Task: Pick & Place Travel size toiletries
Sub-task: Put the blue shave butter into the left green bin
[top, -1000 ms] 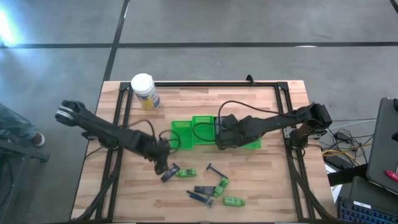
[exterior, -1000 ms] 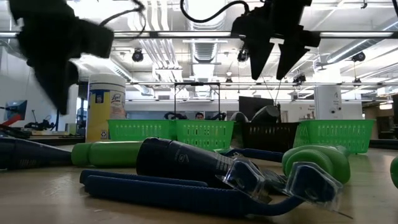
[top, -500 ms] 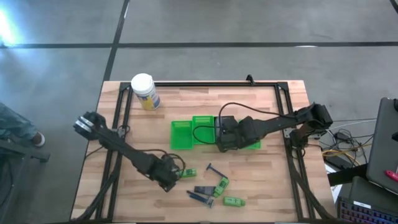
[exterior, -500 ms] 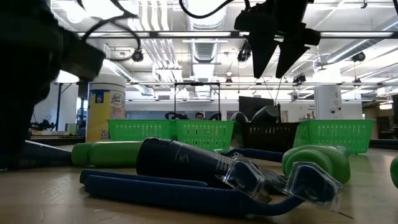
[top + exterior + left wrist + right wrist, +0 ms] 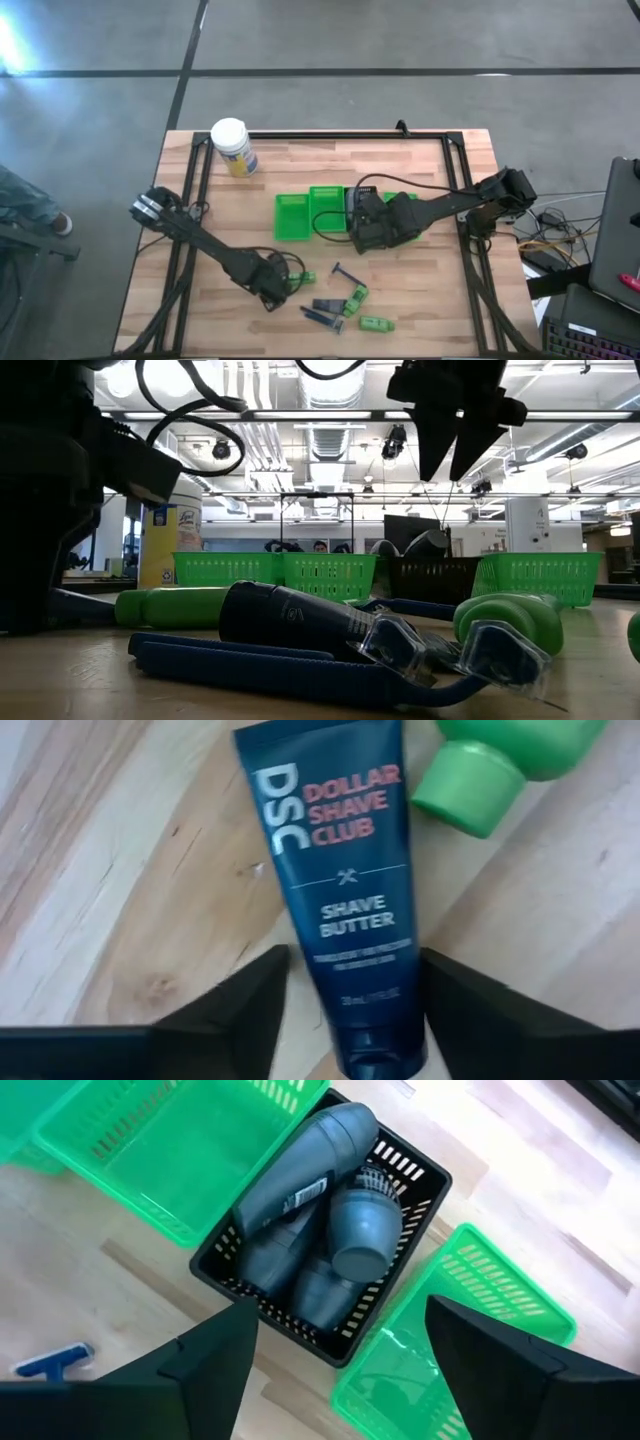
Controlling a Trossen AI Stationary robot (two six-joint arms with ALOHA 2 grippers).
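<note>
Left wrist view puts my left hand (image 5: 348, 1010) low over the desk (image 5: 120, 870), fingers spread, one on either side of the cap end of a dark blue shave-butter tube (image 5: 335, 890). The tube lies flat on the wood and nothing is pinched yet; I have the fingers straddling it so that closing them should catch it across its width. A green bottle (image 5: 500, 755) lies just beside the tube's other end, cap toward it, near enough that I judge it could get nudged as the tube comes up.

From above, that hand (image 5: 272, 290) sits at the left edge of the loose items, with a razor (image 5: 343, 270), another green bottle (image 5: 374, 324) and more dark pieces scattered to its right on the desk.

My right hand (image 5: 335, 1355) hangs spread and empty above the black basket (image 5: 405, 1165), which already holds grey bottles (image 5: 295, 1180) lying against each other. I am keeping it parked there, clear of the left arm's work. Green bins (image 5: 140, 1155) flank the basket on both sides; one seems to hold something, though I cannot make it out.

A white canister (image 5: 232, 146) stands at the far left corner, out of the way.
</note>
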